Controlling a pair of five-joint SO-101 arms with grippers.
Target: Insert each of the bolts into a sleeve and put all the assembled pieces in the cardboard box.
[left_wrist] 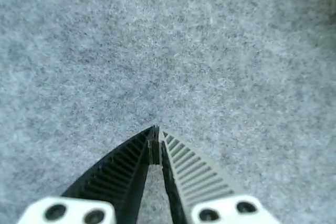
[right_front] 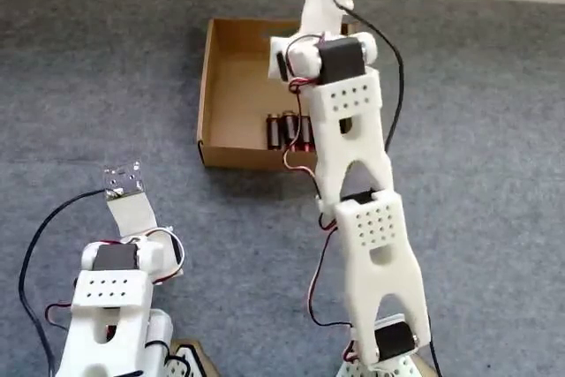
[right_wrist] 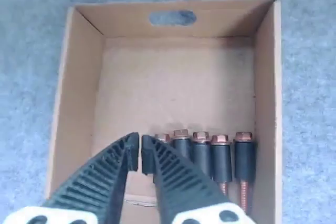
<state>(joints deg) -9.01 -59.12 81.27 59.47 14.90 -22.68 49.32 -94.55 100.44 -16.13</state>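
The cardboard box (right_front: pixel 206 86) stands open on the grey surface at the back centre. Several assembled pieces (right_front: pixel 287 130), copper bolts in black sleeves (right_wrist: pixel 210 156), lie side by side against its near wall. My right arm (right_front: pixel 349 103) stretches over the box. My right gripper (right_wrist: pixel 140 153) hangs above the box floor (right_wrist: pixel 173 87), just beside the row of pieces, shut with nothing in it. My left arm (right_front: pixel 110 297) is folded at the front left. My left gripper (left_wrist: pixel 157 137) is shut and empty, pointing at bare grey surface.
The far box wall has a handle cutout (right_wrist: pixel 172 18). Grey felt-like surface (right_front: pixel 106 86) lies all around the box. Black and red cables (right_front: pixel 35 245) run along both arms. Wooden base corners (right_front: pixel 192 355) show at the front edge.
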